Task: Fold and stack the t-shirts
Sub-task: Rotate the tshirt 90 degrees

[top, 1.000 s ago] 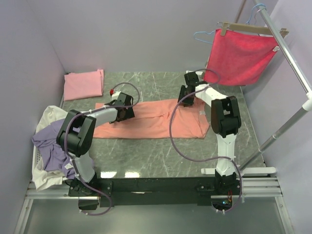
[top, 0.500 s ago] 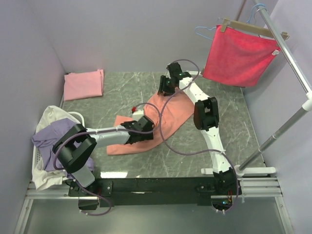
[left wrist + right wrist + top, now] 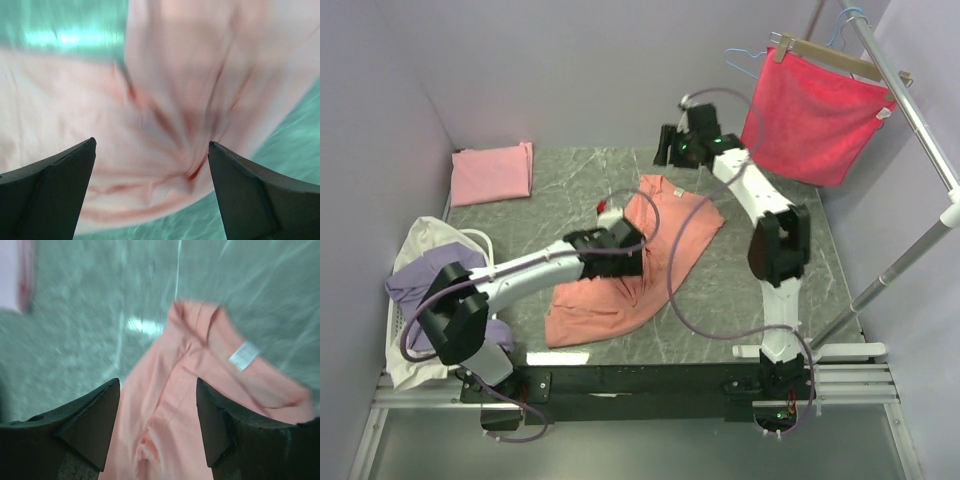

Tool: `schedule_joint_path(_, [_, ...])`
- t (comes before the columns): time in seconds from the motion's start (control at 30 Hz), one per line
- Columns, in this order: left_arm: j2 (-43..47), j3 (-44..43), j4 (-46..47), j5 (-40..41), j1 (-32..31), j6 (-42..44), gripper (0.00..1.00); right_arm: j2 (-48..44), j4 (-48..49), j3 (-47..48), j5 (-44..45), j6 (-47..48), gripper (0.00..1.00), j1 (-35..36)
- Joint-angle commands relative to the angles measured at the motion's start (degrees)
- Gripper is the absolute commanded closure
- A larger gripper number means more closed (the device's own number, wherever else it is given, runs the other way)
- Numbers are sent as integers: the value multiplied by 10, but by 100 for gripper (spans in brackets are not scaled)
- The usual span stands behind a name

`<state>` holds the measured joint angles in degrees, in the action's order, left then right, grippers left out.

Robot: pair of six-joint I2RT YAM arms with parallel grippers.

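Change: salmon shirt (image 3: 595, 300) gone from flat spread to rumpled diagonal heap, table (image 3: 720, 300) middle; right gripper (image 3: 157, 385) let go, lifted toward far edge, jaws apart, empty; left gripper (image 3: 151, 147) over shirt, jaws fully wide, empty. Likely needs re-flattening before fold.

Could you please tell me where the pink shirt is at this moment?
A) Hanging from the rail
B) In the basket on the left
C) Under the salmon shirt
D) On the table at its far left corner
D: the pink shirt lies folded flat on the table at its far left corner, well apart from the salmon shirt.
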<state>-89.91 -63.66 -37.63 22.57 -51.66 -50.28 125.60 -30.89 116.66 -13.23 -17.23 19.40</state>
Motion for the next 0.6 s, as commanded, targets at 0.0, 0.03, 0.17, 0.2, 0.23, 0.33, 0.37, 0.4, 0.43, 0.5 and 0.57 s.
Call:
schedule_joint_path(0.0, [11, -79, 64, -10, 79, 110, 1, -148, -10, -55, 129, 14, 31, -10])
schedule_joint_path(0.03, [3, -87, 112, -28, 102, 148, 0, -165, -14, -81, 131, 5, 31, -10])
schedule_joint_path(0.17, [-95, -153, 191, -121, 144, 229, 1, -294, 21, -292, 160, -36, 32, -4])
schedule_joint_path(0.2, [-118, -196, 200, -177, 149, 245, 1, -316, 41, -328, 164, -49, 32, -2])
schedule_joint_path(0.23, [-139, -218, 204, -195, 154, 264, 1, -338, 46, -359, 165, -56, 33, -1])
schedule_joint_path(0.33, [-212, -294, 220, -275, 155, 306, 1, -412, 63, -459, 159, -69, 33, 14])
schedule_joint_path(0.37, [-241, -310, 229, -297, 155, 312, 1, -440, 63, -497, 159, -72, 34, 18])
schedule_joint_path(0.4, [-255, -335, 236, -325, 155, 320, 1, -454, 64, -516, 156, -76, 34, 27])
schedule_joint_path(0.43, [-270, -351, 232, -349, 156, 326, 0, -464, 65, -533, 147, -81, 34, 32])
schedule_joint_path(0.5, [-316, -399, 219, -385, 157, 337, 1, -490, 70, -572, 135, -88, 34, 43])
schedule_joint_path(0.57, [-363, -427, 212, -417, 157, 344, 0, -506, 73, -601, 117, -96, 34, 52])
